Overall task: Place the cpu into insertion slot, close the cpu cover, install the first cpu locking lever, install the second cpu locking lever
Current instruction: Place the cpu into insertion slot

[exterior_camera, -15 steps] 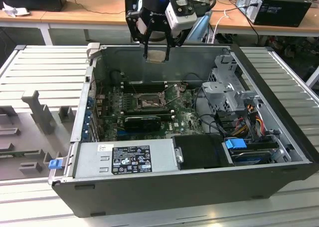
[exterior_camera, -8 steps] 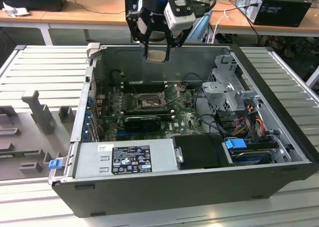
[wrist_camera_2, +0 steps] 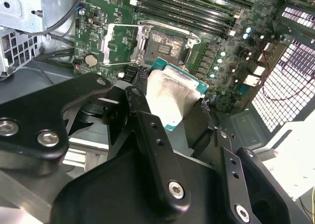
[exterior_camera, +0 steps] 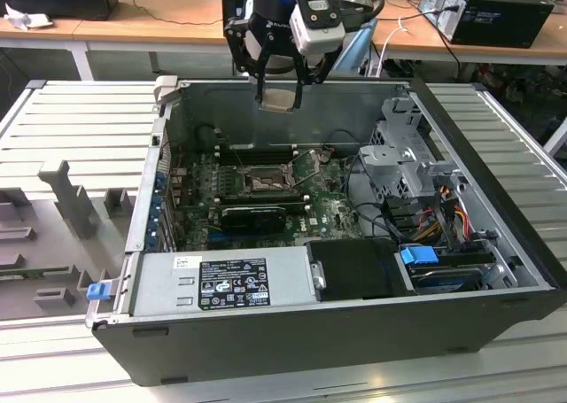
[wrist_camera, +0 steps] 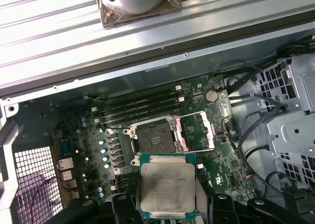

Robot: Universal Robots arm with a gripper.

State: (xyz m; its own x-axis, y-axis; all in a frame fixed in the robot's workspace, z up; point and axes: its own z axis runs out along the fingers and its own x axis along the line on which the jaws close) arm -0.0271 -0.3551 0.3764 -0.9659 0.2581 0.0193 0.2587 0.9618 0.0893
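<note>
End effector (exterior_camera: 281,89) high above the slot (exterior_camera: 266,181), up at the level of the case's back wall in the exterior view. Fingers pressed in on the cpu (exterior_camera: 278,100) from two opposite edges, metal lid facing away from the slot's pin field. Cpu well clear of the slot, touching nothing but the fingers.

In both wrist views the cpu (wrist_camera: 167,187) hangs flat between the black fingers (wrist_camera_2: 147,130), its green rim showing round the dull silver top. In the first wrist view it sits just short of the slot (wrist_camera: 155,135), offset to one side, not over it.

Slot bare: dark pin field exposed, silver rim around it. Cover (wrist_camera: 211,131) swung open, lying back beside the slot on its hinge side, board showing through its window. One thin wire lever (wrist_camera_2: 172,30) runs along the slot's edge on the side toward the memory slots.

Around the slot:
- memory slots (wrist_camera: 138,108), long and black, just beside it, between slot and back wall
- black card (exterior_camera: 252,215) on the slot's opposite side, toward the power supply (exterior_camera: 221,279)
- drive cage (exterior_camera: 403,155) well apart, to the exterior view's right of the slot, cables between

Slot sits on a green board (exterior_camera: 328,213) inside the open case (exterior_camera: 354,337), which lies on a ribbed metal table (exterior_camera: 71,120).
</note>
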